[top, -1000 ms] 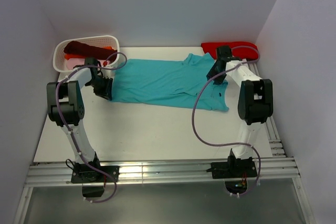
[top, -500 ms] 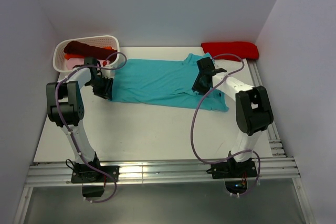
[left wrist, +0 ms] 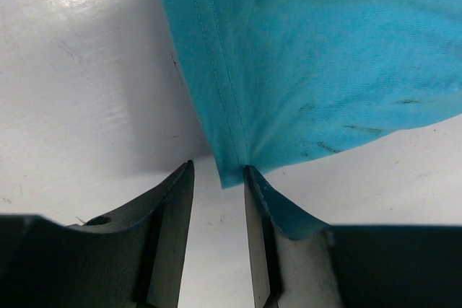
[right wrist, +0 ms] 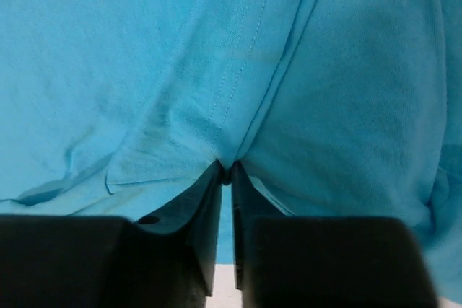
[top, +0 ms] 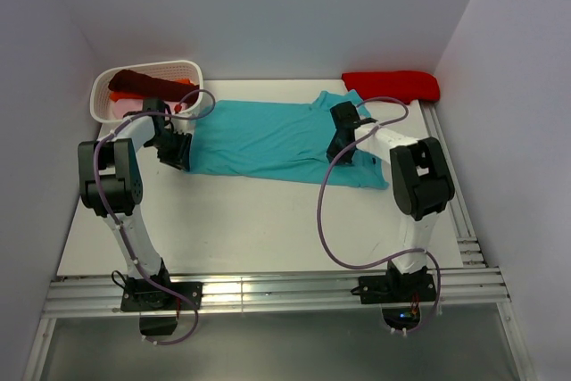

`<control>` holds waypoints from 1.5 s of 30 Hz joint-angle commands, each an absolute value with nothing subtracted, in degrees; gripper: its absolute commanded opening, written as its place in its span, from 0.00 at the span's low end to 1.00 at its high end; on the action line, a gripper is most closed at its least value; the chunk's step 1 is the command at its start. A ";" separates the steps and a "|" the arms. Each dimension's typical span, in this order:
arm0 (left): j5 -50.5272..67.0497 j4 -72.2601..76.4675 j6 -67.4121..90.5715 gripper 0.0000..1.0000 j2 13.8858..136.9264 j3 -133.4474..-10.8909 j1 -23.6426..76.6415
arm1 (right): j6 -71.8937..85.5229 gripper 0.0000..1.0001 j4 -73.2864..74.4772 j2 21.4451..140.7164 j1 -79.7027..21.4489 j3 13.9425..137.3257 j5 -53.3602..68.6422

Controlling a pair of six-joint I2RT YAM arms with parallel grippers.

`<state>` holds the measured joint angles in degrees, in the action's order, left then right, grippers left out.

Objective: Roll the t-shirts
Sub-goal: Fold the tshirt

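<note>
A teal t-shirt (top: pixel 268 136) lies spread flat across the middle of the table, hem to the left. My left gripper (top: pixel 177 153) sits at the hem's near corner. In the left wrist view it (left wrist: pixel 219 168) is open, and the hem corner (left wrist: pixel 232 171) lies between the fingertips, touching only the right finger. My right gripper (top: pixel 336 146) rests on the shirt's right part. In the right wrist view it (right wrist: pixel 225 171) is shut on a small pinch of the teal cloth (right wrist: pixel 238 99) beside a stitched seam.
A white basket (top: pixel 193 70) at the back left holds a maroon shirt (top: pixel 141 83) with pink and orange cloth under it. A bright red shirt (top: pixel 393 85) lies at the back right corner. Metal rails (top: pixel 268 292) run along the near edge.
My right gripper has moved a little left and nearer over the teal shirt, come down and closed on its cloth. The left arm has stayed at the hem corner.
</note>
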<state>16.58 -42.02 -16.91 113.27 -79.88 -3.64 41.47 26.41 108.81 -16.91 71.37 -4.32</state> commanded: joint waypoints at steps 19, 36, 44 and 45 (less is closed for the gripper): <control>15.12 -41.13 -18.90 0.35 111.27 -79.54 -3.87 | 38.24 0.06 39.19 120.49 -16.44 101.24 -6.86; 16.70 -39.38 -19.16 0.58 108.64 -78.93 -4.04 | 37.35 0.55 37.79 113.41 -13.19 95.29 -8.26; 21.00 -41.83 -20.83 0.64 107.67 -79.45 -5.71 | 36.92 0.58 37.44 92.06 -10.02 75.89 -11.60; 21.53 -42.01 -21.00 0.65 107.67 -79.45 -5.80 | 36.57 0.58 37.44 90.72 -9.76 74.28 -12.04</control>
<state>18.15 -40.97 -19.22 110.61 -78.96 -5.04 37.65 38.02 97.27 -10.68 78.70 -8.99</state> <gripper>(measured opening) 0.645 0.580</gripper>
